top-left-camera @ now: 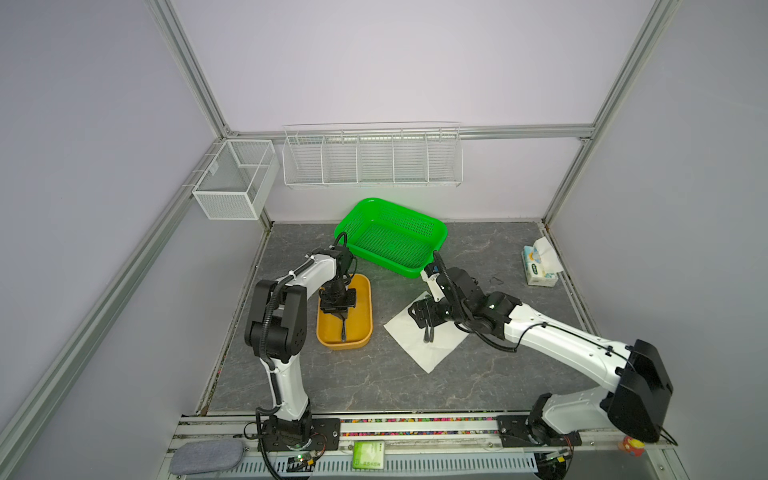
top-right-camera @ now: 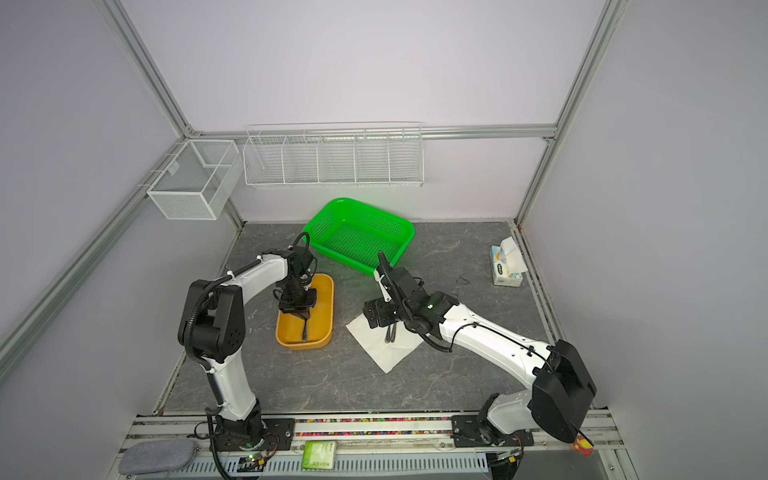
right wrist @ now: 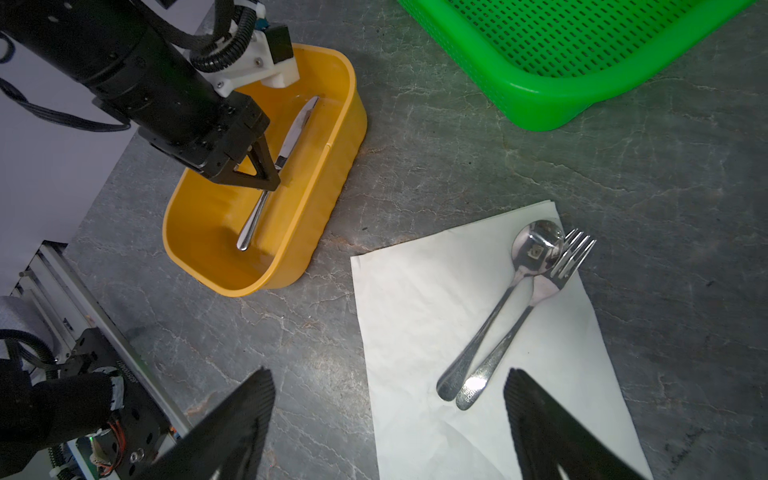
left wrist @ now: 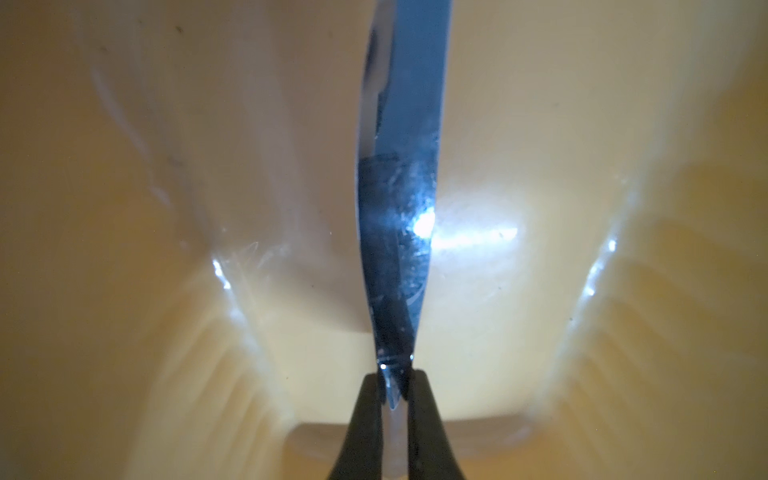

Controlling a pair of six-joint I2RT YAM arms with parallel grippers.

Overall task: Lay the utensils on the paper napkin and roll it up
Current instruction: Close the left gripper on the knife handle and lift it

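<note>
Left fingers: my left gripper (right wrist: 272,178) was clamped tight on the knife (right wrist: 291,141), gripping it about where the handle meets the blade. In the left wrist view the two fingertips (left wrist: 365,399) pinched the metal between them, with the blade running away over the tub floor. The knife was inside the yellow tub (right wrist: 332,166). I could not tell whether it was lifted clear of the bottom. Right fingers: my right gripper (right wrist: 390,374) was spread wide and holding nothing, hovering over the paper napkin (right wrist: 415,311). The napkin lay flat on the grey table (right wrist: 457,166), near the tub but not touching it. The spoon (right wrist: 536,249) and fork (right wrist: 542,289) lay on it side by side, handles touching, with the fork's tines at the sheet's edge. The green basket (right wrist: 540,95) stood beyond, apart from the napkin.
</note>
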